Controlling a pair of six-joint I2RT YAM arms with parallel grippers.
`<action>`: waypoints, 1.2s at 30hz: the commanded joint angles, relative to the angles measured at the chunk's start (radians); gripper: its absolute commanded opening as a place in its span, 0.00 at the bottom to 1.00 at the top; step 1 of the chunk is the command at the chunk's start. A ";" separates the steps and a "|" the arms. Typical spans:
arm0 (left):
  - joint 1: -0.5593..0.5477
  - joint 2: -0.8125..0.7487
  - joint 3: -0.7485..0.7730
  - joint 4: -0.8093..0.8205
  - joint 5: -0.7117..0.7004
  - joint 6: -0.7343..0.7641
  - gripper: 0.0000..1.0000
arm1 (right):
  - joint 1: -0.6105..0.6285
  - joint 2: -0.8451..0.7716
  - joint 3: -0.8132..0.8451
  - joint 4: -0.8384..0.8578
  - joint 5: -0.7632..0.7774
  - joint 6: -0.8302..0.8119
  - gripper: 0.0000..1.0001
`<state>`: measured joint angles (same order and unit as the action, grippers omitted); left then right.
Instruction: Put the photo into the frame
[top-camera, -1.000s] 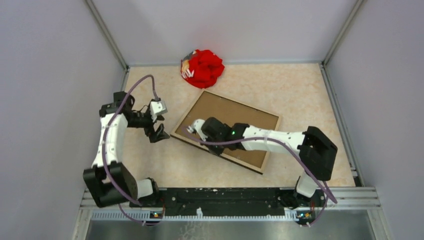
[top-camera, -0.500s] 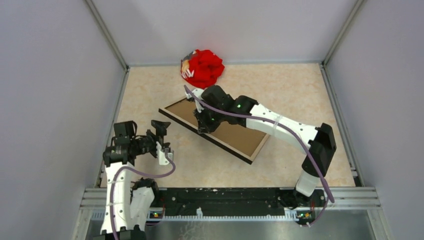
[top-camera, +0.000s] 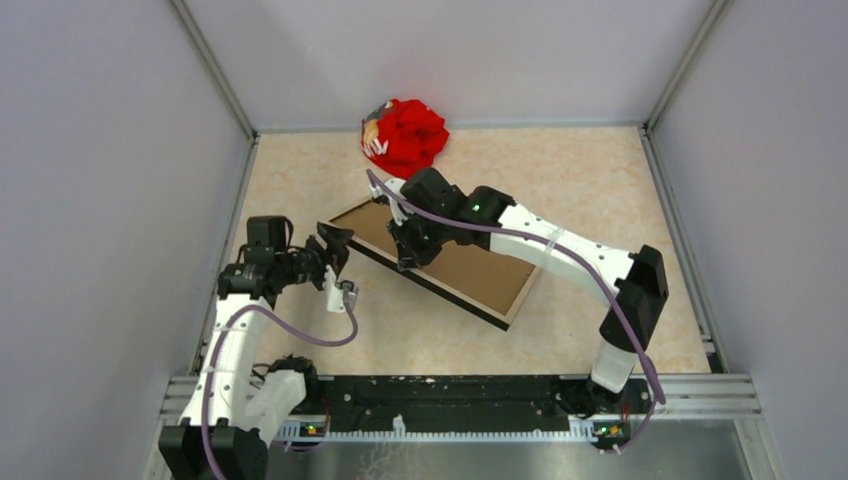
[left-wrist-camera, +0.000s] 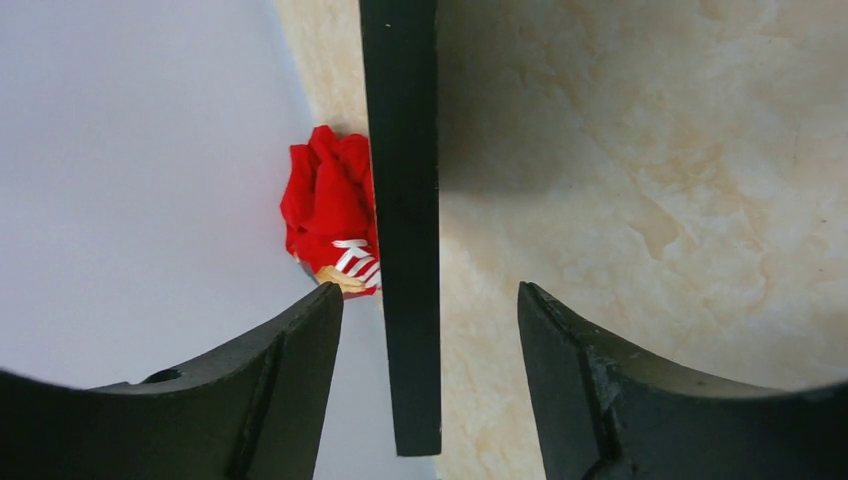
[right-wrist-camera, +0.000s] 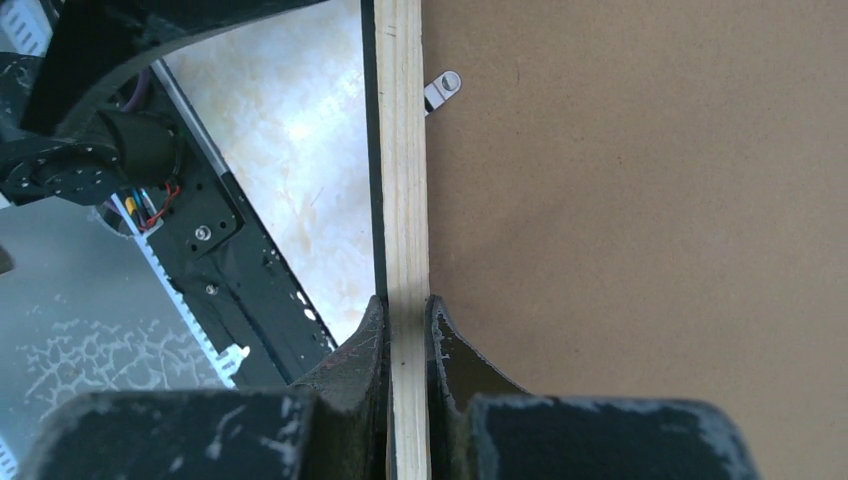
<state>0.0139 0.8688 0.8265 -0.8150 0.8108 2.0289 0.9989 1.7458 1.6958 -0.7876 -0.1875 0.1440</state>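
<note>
Pinching the frame at its wooden rail is the right claw.

So 1 second back the frame was already lifted a little off the table at its near edge, with its brown back up. Now the right gripper has it pinched by the wood rim, lifted higher, and swung further out toward the red cloth bundle. The left arm folded down and pulled back about 0.5 seconds ago, then pushed forward again. That's put the left gripper right at the frame's left corner, its 2 fingers spread either side of the black edge without touching it.
</note>
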 joint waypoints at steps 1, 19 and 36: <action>-0.050 0.039 0.047 0.067 -0.030 -0.044 0.68 | 0.002 -0.011 0.093 0.027 -0.023 0.008 0.00; -0.095 0.116 0.149 0.090 -0.057 -0.166 0.00 | 0.010 -0.051 0.148 -0.063 0.141 -0.092 0.54; -0.095 0.196 0.322 -0.021 -0.012 -0.288 0.00 | 0.148 -0.153 -0.027 -0.165 0.534 -0.320 0.67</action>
<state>-0.0849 1.0889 1.1053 -0.8612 0.7288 1.7786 1.1370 1.6447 1.7126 -0.9585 0.2066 -0.0994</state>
